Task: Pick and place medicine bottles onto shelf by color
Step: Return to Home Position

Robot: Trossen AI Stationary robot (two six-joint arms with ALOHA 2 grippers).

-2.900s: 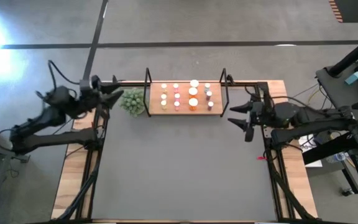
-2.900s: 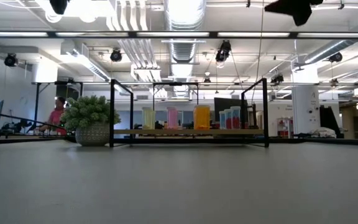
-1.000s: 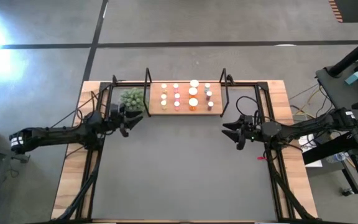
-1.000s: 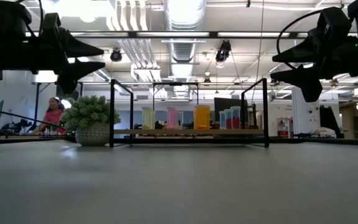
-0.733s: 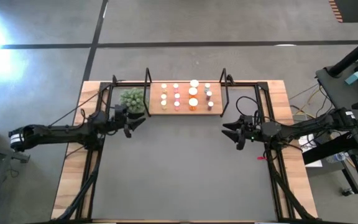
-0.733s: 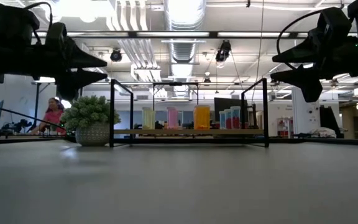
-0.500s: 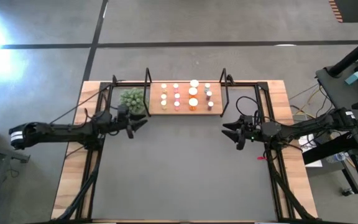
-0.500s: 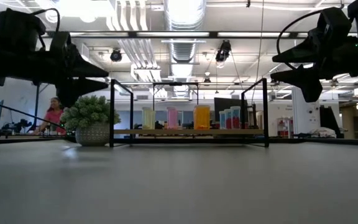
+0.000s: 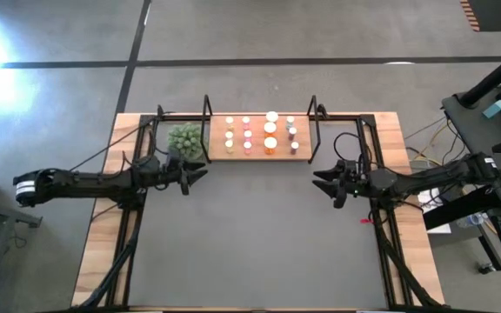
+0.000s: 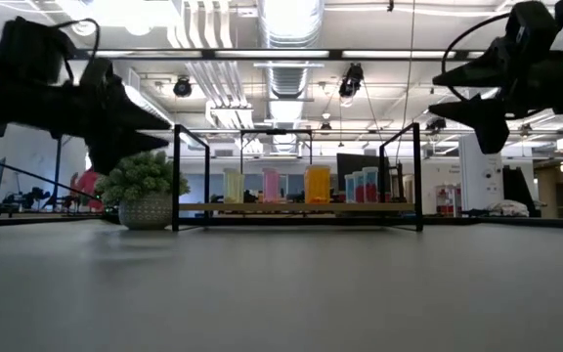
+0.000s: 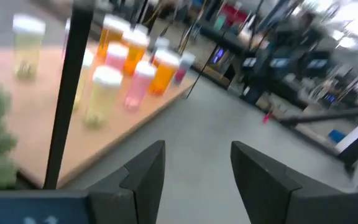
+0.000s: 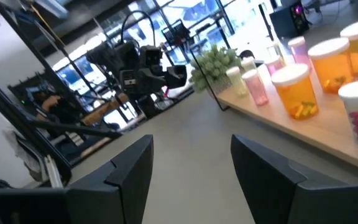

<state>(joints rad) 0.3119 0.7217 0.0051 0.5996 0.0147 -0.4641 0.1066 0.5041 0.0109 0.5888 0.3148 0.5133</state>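
Several medicine bottles [image 9: 260, 135] with white caps stand upright in rows on the wooden shelf [image 9: 217, 149] at the table's far edge: yellow-green, pink, orange and red ones [image 11: 129, 62] [image 12: 298, 88]. My left gripper [image 9: 200, 174] hangs open above the mat, just in front of the shelf's left end and the plant. It points toward the table's right. My right gripper [image 9: 323, 186] hangs open in front of the shelf's right end, pointing toward the table's left. Both hold nothing [image 11: 197, 177] [image 12: 191, 171].
A small green plant [image 9: 185, 139] in a pot [image 10: 147, 210] stands left of the shelf, close behind my left gripper. Black frame uprights [image 10: 176, 176] [image 10: 417, 176] rise at the shelf's ends. The dark grey mat [image 9: 259, 243] spreads toward the near edge.
My left gripper has sunk and gone a little toward the table's right and near edge, past the front of the plant. It has tipped down to nearly level and has stayed open. My right gripper has sunk too.
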